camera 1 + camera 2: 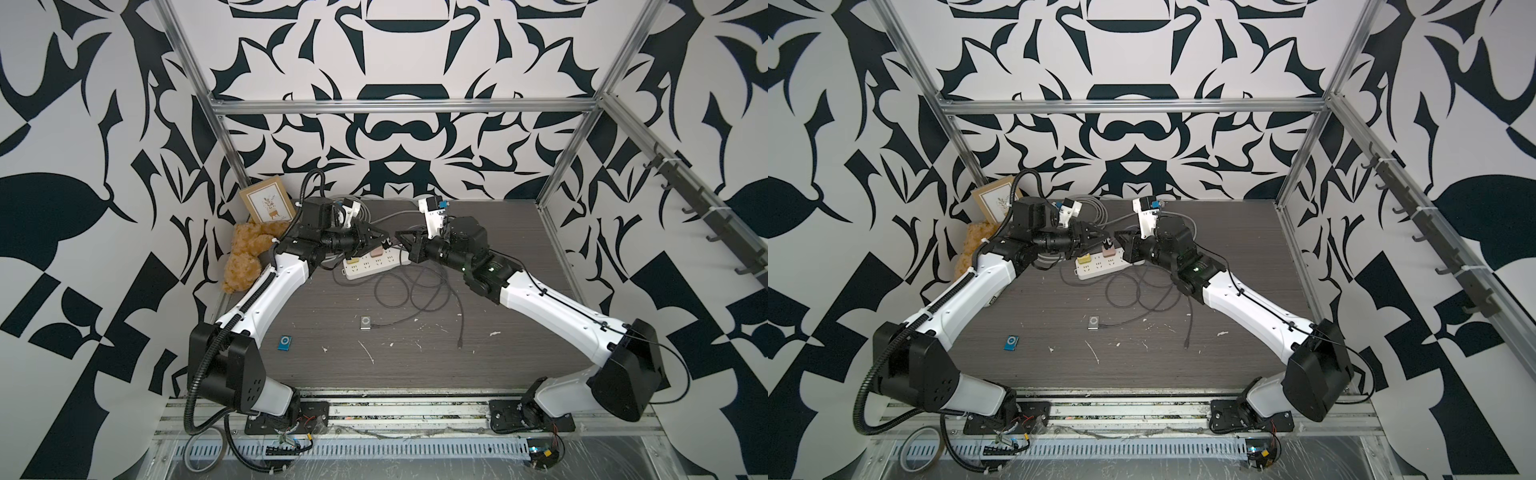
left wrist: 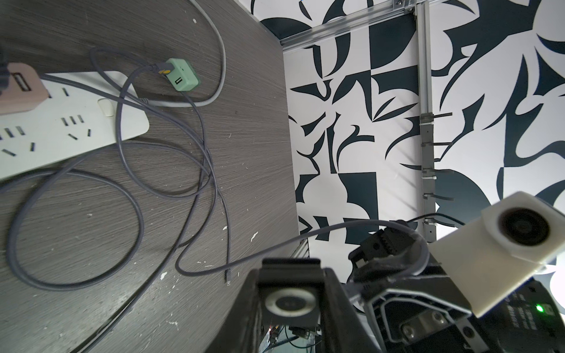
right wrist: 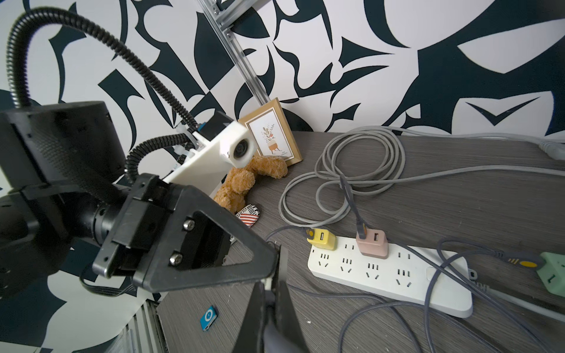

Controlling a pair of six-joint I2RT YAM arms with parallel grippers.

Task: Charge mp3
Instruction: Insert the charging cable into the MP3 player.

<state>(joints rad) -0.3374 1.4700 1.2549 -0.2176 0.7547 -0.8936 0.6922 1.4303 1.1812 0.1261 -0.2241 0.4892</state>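
Observation:
My left gripper point(image 2: 290, 290) is shut on a small dark mp3 point(image 2: 289, 302) with a round control ring, held above the table. Facing it tip to tip is my right gripper point(image 3: 270, 301), shut on the end of a grey charging cable point(image 2: 321, 229), which loops down to the table. In both top views the left gripper point(image 1: 380, 240) and right gripper point(image 1: 402, 241) meet just above the white power strip point(image 1: 374, 266). Whether the plug touches the mp3 is hidden.
A silver player point(image 1: 365, 323) with a cable in it and a blue player point(image 1: 284, 343) lie on the table. Yellow point(image 3: 321, 240), pink point(image 3: 371, 244) and green point(image 3: 553, 272) chargers, loose cables point(image 1: 415, 291), a teddy bear point(image 1: 245, 257) and a picture frame point(image 1: 268, 203) sit at the back.

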